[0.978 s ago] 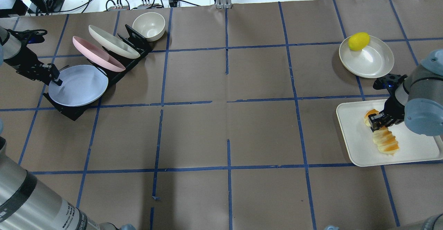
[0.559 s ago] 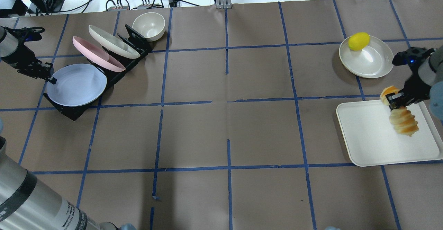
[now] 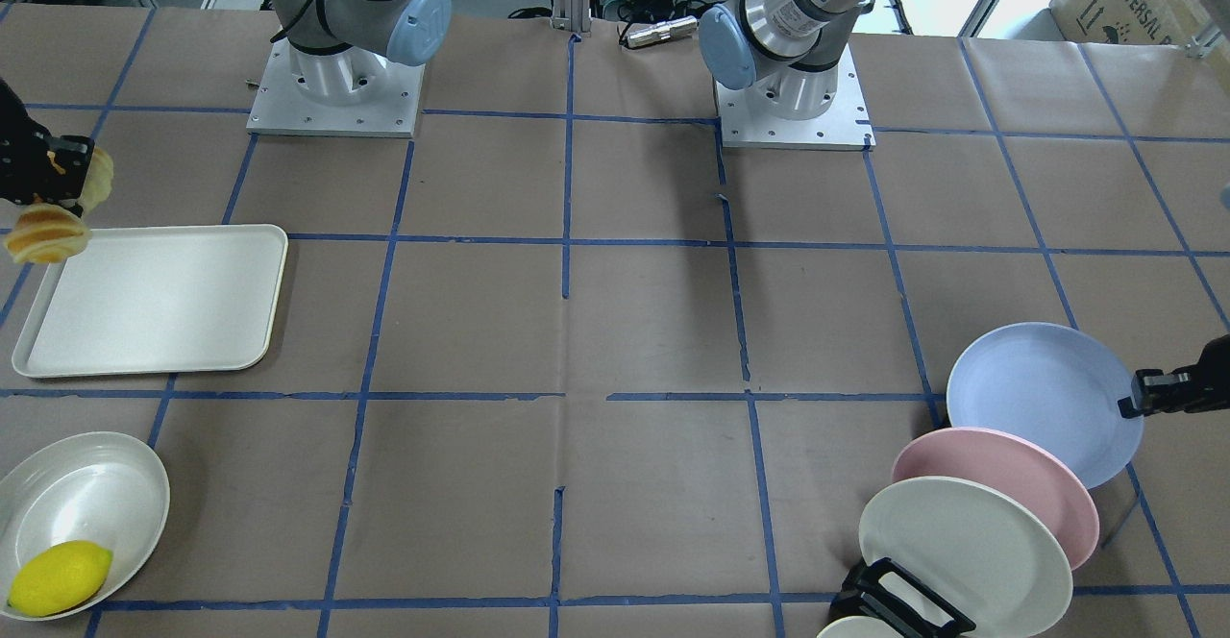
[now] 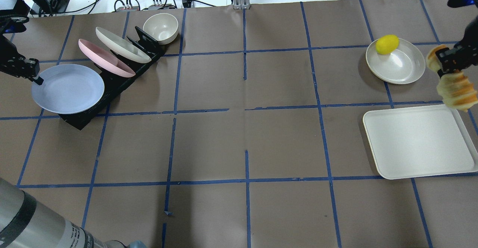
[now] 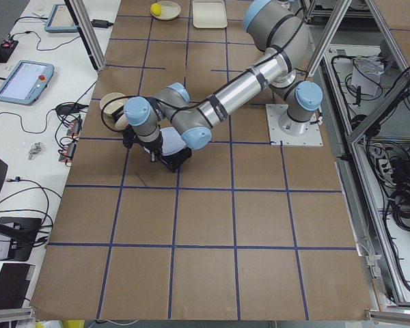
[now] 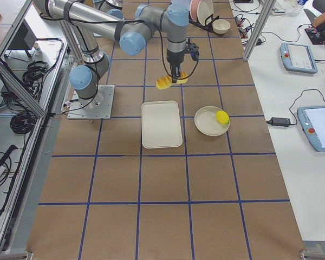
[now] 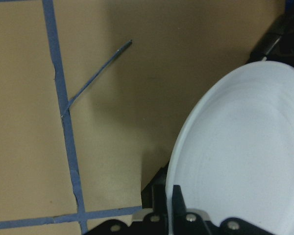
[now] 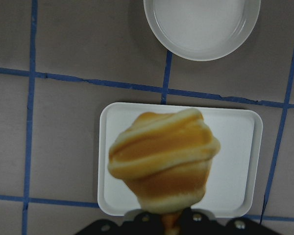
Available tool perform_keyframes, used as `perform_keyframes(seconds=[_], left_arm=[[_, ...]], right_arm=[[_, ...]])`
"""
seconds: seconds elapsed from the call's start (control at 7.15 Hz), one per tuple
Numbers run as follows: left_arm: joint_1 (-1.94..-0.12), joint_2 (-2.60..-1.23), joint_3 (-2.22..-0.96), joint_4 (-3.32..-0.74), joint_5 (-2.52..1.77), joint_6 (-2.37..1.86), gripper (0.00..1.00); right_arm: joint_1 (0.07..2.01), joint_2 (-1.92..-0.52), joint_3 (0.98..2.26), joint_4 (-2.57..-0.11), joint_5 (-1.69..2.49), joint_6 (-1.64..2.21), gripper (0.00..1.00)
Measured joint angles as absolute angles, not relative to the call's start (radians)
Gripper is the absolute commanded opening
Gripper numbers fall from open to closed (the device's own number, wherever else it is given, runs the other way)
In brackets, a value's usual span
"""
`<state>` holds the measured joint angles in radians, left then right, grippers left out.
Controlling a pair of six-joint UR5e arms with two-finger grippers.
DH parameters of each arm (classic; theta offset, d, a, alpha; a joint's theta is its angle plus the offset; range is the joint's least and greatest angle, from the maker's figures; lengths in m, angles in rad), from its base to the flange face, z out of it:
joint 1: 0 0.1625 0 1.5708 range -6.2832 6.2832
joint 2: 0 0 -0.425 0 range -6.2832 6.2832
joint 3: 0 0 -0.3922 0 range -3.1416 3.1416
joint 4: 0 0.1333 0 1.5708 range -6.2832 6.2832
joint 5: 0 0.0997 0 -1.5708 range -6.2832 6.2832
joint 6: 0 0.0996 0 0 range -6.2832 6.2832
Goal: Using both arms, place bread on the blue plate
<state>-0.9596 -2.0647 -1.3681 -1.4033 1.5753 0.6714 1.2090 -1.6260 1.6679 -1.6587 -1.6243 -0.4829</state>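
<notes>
The bread (image 4: 457, 91), an orange and cream striped loaf, hangs in the air past the far right corner of the white tray (image 4: 410, 143). My right gripper (image 4: 443, 64) is shut on its upper end. It also shows in the front-facing view (image 3: 40, 233) and in the right wrist view (image 8: 161, 166). The blue plate (image 4: 67, 89) is held tilted over the near end of the black rack (image 4: 108, 91). My left gripper (image 4: 36, 78) is shut on its left rim. The plate also shows in the left wrist view (image 7: 245, 156).
A pink plate (image 4: 106, 59) and a cream-white plate (image 4: 123, 46) lean in the rack, with a small cream bowl (image 4: 160, 27) behind. A cream dish (image 4: 405, 68) holds a yellow lemon (image 4: 387, 44) at the far right, close to the bread.
My right gripper has lifted the bread off the tray, up and away toward the far right. My left gripper has drawn the blue plate left out of the rack and kept it tilted.
</notes>
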Motion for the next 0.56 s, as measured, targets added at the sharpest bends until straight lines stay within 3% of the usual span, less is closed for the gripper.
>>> perform_keyframes(seconds=[0.56], left_arm=[[-1.029,-1.786,-1.57,-1.513,1.602,0.59,0.11]], right_arm=[[1.531,-1.555,1.446,-1.41,-1.617,-0.236,0.1]])
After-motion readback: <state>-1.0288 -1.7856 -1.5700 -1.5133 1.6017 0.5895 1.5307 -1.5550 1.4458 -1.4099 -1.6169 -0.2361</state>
